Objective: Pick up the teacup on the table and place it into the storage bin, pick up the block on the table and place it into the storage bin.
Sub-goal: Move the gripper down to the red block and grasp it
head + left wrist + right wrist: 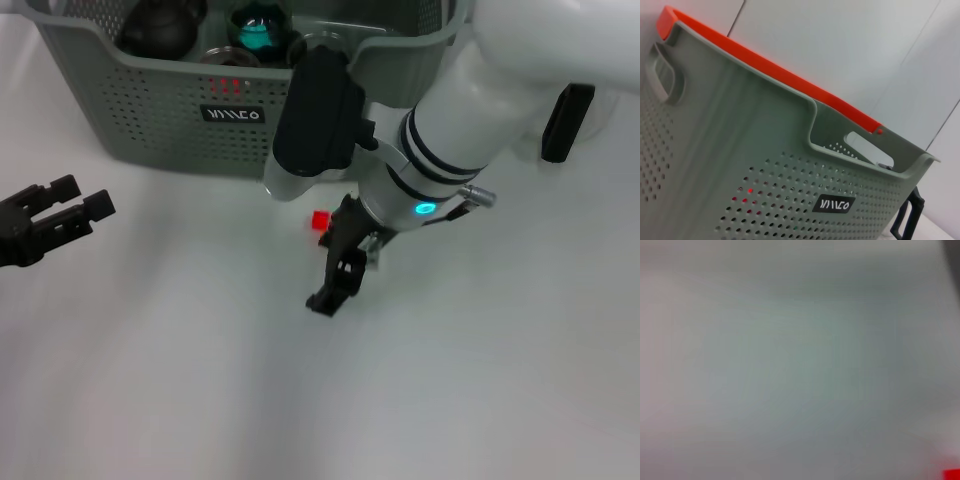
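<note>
The small red block (320,220) lies on the white table just in front of the storage bin (150,120); in the right wrist view the block (952,474) shows only as a red patch at the picture's edge. My right gripper (328,292) reaches down to the table right beside the block, its tip past it on the near side. In the bin sits what looks like the teacup (258,30), dark with a teal inside. My left gripper (88,196) hovers open and holding nothing at the far left. The left wrist view is filled by the storage bin (740,150).
Dark round vessels (160,30) lie in the bin beside the teal one. The bin carries a black label (232,113) and an orange rim strip (765,70). My white right arm (470,120) overhangs the bin's right corner.
</note>
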Controlling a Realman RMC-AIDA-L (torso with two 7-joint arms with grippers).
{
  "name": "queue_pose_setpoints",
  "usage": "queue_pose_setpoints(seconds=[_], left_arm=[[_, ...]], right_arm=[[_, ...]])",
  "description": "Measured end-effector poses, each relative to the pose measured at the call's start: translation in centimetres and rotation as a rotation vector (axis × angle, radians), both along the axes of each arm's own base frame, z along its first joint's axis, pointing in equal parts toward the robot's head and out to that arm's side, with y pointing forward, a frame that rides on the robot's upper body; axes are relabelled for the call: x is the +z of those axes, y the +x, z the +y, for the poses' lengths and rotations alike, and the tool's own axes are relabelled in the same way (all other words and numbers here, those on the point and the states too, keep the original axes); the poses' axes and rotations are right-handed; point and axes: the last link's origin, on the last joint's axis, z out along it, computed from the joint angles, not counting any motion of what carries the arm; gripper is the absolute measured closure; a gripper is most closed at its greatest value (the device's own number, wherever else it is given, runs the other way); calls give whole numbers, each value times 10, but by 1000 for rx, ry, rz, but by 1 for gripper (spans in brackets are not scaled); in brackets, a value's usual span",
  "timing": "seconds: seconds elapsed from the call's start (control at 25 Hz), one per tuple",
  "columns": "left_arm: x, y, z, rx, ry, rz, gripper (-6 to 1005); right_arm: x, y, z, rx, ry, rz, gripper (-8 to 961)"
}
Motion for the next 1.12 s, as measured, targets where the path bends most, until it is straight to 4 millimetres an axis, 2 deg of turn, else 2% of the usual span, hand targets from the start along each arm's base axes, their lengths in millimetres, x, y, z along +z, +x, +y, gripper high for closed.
queue_pose_setpoints(seconds=[0.12,0.28,0.64,1.12], left_arm=[[0,-1,-1,3,3,-1,174],[0,-1,0,4,1,3,174],[0,-2,-2,11,4,4,175],[-2,-3,-1,14,0,6,175]], right_arm=[[9,-9,-6,-5,-49,24,99],[15,-12,7,-9,26,76,99],[-4,-2,14,-43,106,115,99],[-6,10,24,-114,180,135,98]])
